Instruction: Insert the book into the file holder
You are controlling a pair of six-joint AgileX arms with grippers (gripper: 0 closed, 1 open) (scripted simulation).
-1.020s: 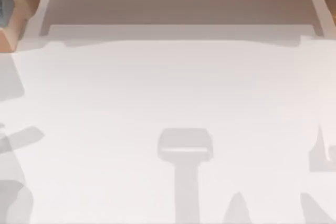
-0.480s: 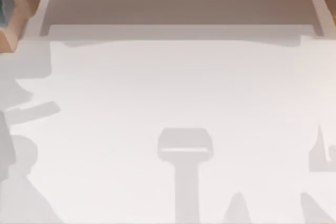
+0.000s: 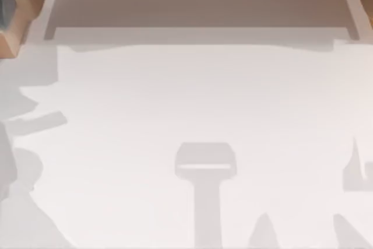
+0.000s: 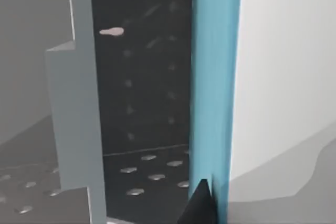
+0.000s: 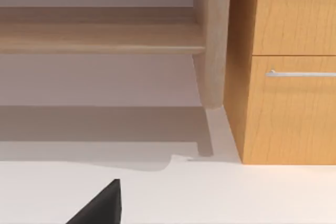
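Left gripper [image 4: 202,203] against upright blue book [image 4: 212,77] beside perforated dark-grey file holder [image 4: 142,103]; grip cannot be told.

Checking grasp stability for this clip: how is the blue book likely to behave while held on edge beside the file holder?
The blue book shows a straight, unbent edge, so it probably stays stiff. Standing tall and thin on edge, it would likely tip if released outside the file holder. Its smooth cover may slip against the left gripper's fingertip.
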